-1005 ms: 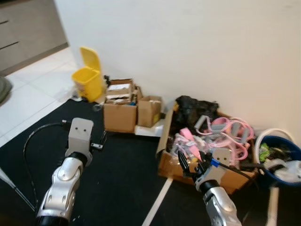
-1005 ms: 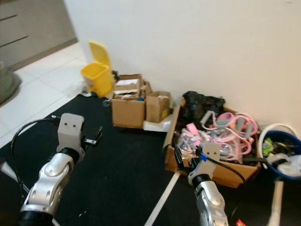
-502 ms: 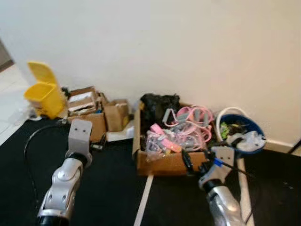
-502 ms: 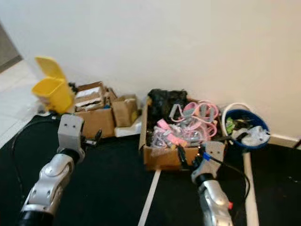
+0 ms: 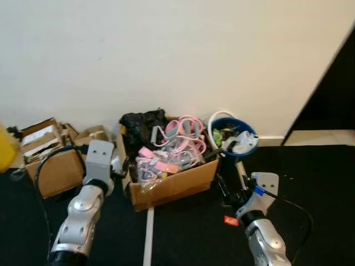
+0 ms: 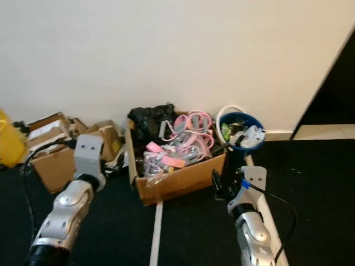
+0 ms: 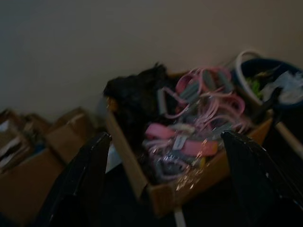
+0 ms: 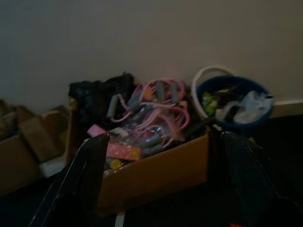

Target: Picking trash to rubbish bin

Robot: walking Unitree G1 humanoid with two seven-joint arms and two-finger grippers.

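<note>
**We face the clutter by the wall, with nothing picked up yet**

In the left eye view, we stand on a black floor mat (image 5: 183,238) and look at a white wall (image 5: 166,55). A big cardboard box (image 5: 172,183) full of pink bands sits in the middle. Just beside it, on its right, is the blue bin (image 5: 236,138) with crumpled trash already in it. A small red scrap (image 5: 231,221) lies on the mat, near our right end effector (image 5: 226,191). We think this scrap could be trash to pick. Our left end effector (image 5: 117,169) is up in front of the big box.

In the right eye view, we see the same things. More small boxes (image 6: 52,158) sit to the left, and a yellow thing (image 6: 8,144) peeks in at the edge. A pale strip (image 6: 156,233) runs down the mat below the big box.

In the left wrist view, the two black fingers (image 7: 83,179) stand wide apart with nothing between them. They look toward the big box.

In the right wrist view, the fingers (image 8: 80,175) are also spread wide and hold nothing. The blue bin is ahead, past the box corner.

So we judge the job is just starting: some trash is in the bin, but we carry none. The mat in front is open for moving. The big box edge is close to both arms, so we should watch for bumps there
</note>
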